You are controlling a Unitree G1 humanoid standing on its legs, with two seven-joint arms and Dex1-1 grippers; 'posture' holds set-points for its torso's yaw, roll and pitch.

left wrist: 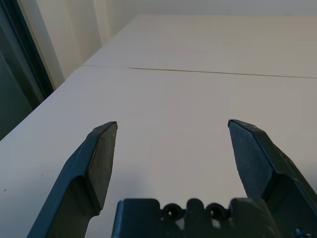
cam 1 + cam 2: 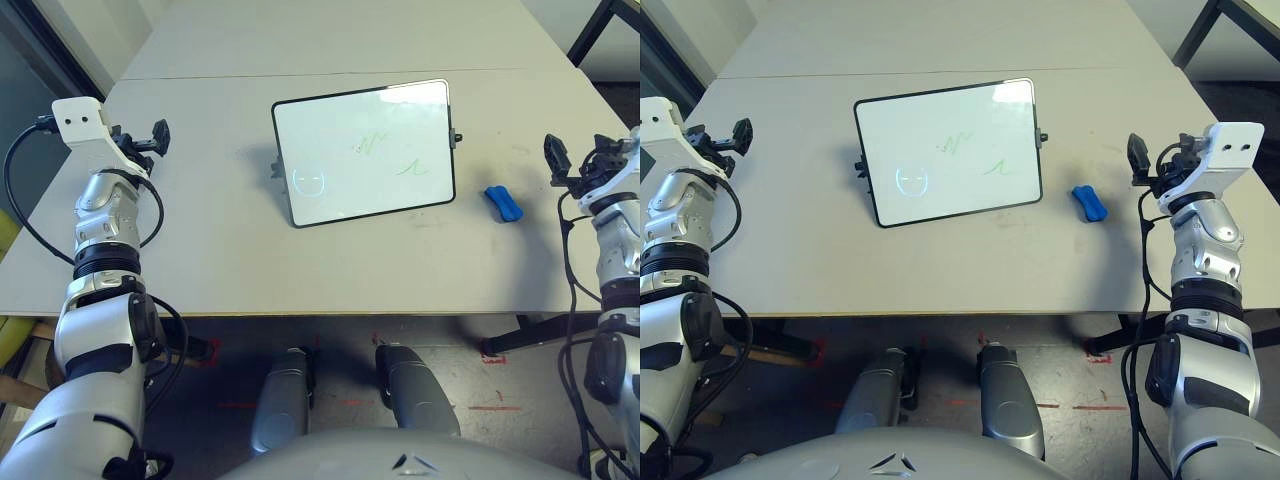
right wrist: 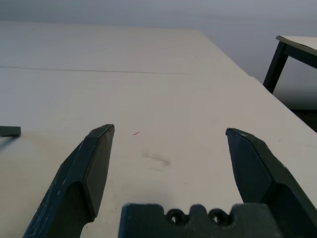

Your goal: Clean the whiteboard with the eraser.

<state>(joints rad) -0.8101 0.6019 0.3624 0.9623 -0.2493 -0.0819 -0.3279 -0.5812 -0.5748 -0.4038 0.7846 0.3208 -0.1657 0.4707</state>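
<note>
The whiteboard [image 2: 365,152] stands tilted on the desk [image 2: 200,250], near its middle. The eraser [image 2: 504,203] lies flat on the desk just to the right of the whiteboard, apart from it. The left end effector [image 2: 160,135] hangs over the desk's left edge, well left of the whiteboard, with nothing between its spread fingers. The right end effector [image 2: 1137,155] hangs at the desk's right side, just right of the eraser and not touching it, its fingers likewise apart with bare desk between them. A second desk [image 2: 340,40] adjoins behind.
</note>
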